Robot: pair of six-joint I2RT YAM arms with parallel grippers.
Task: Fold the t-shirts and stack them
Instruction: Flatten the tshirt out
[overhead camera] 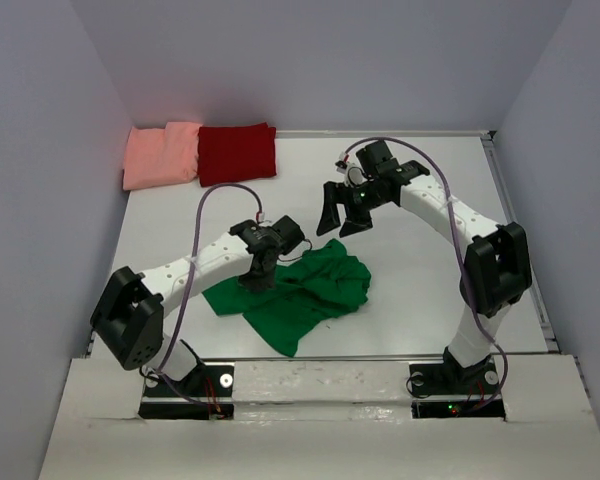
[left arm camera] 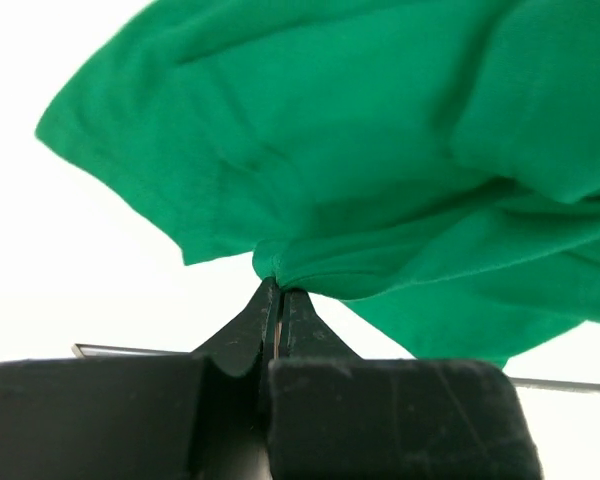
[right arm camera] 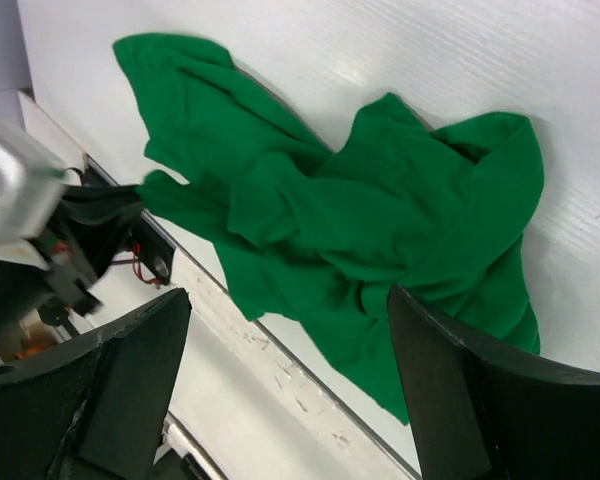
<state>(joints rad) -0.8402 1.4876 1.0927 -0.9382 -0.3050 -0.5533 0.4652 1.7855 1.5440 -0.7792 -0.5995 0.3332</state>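
Crumpled green t-shirt (overhead camera: 305, 290) lay on the white counter (overhead camera: 420, 290), near its front edge. The left end effector (left arm camera: 277, 292) was clenched on a pinch of fabric at the shirt's left edge. The right end effector (overhead camera: 342, 215) hung released, its jaws spread wide, above the counter just behind the shirt and grasping nothing. The salmon-pink t-shirt (overhead camera: 162, 155) and dark red t-shirt (overhead camera: 237, 152) lay folded side by side in the far left corner.
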